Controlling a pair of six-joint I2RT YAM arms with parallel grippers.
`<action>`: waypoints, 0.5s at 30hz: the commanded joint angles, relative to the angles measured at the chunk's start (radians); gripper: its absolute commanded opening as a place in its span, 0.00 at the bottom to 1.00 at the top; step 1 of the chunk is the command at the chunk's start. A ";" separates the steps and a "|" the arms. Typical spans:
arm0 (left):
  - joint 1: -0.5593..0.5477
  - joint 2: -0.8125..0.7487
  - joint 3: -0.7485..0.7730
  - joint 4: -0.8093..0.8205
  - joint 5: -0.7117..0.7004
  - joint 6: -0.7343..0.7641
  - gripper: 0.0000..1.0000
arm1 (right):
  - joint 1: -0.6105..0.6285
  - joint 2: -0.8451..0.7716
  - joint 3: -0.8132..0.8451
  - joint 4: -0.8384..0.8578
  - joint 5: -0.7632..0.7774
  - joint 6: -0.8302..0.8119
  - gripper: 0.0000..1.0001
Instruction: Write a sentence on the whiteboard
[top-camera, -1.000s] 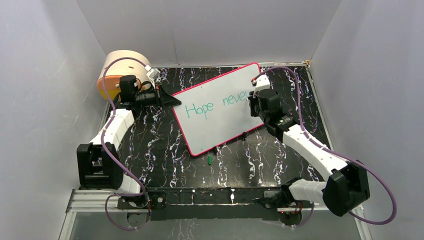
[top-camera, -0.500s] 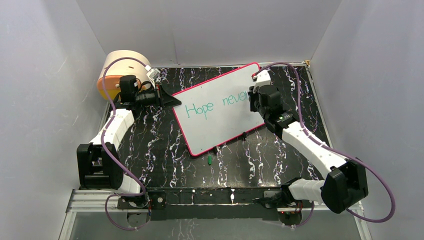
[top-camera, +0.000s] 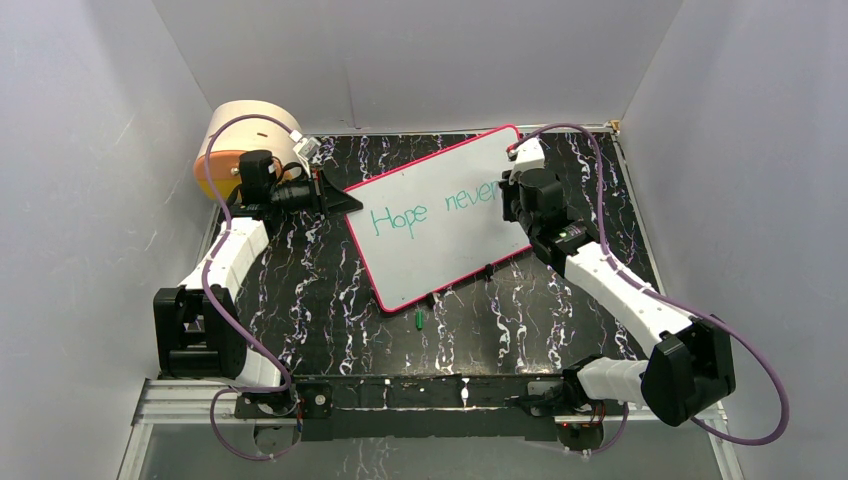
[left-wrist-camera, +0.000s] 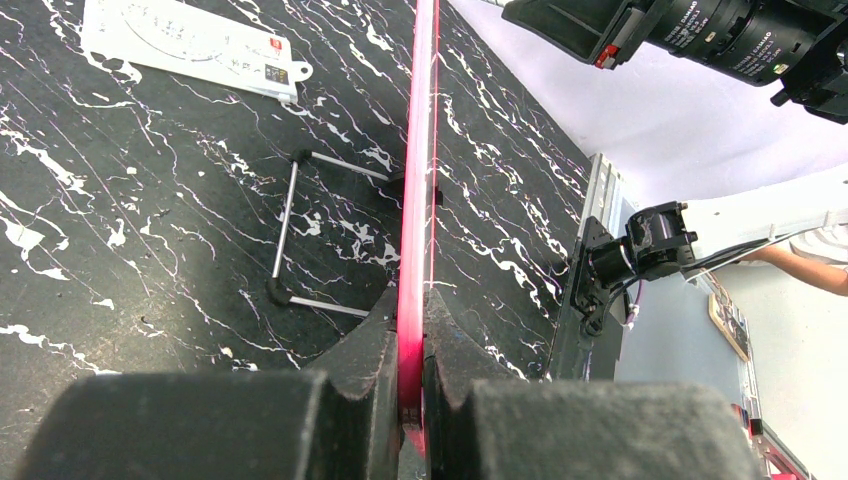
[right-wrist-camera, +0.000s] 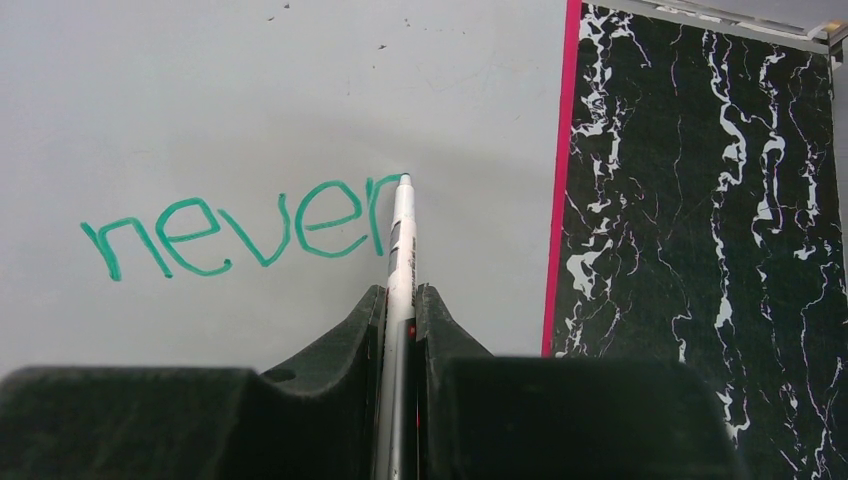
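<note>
The whiteboard (top-camera: 440, 220), white with a pink-red rim, is propped up at a slant above the black marbled table. Teal-green writing (top-camera: 432, 207) on it reads "Hope never" in one line. My left gripper (top-camera: 345, 203) is shut on the board's left rim; the left wrist view shows the rim (left-wrist-camera: 413, 250) edge-on between the jaws of the left gripper (left-wrist-camera: 410, 315). My right gripper (top-camera: 510, 192) is shut on a white pen (right-wrist-camera: 400, 250). Its tip touches the board at the top of the final "r" of "never" (right-wrist-camera: 240, 232), close to the right rim (right-wrist-camera: 560, 200).
A green pen cap (top-camera: 420, 320) lies on the table just below the board's near edge. A tan roll on an orange base (top-camera: 240, 135) stands at the back left. A small white printed card (left-wrist-camera: 190, 40) and a wire stand (left-wrist-camera: 300, 235) lie under the board's left side.
My right gripper has shifted slightly right and away, and the final "r" of "never" has taken shape. The left arm and the board have not moved.
</note>
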 joint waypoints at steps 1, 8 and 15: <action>-0.047 0.042 -0.031 -0.100 -0.132 0.110 0.00 | -0.005 -0.027 0.040 0.014 0.028 0.004 0.00; -0.047 0.039 -0.029 -0.100 -0.141 0.106 0.00 | -0.004 -0.091 0.059 -0.056 0.030 0.013 0.00; -0.047 0.036 -0.031 -0.101 -0.148 0.108 0.00 | 0.023 -0.122 0.075 -0.111 0.021 0.027 0.00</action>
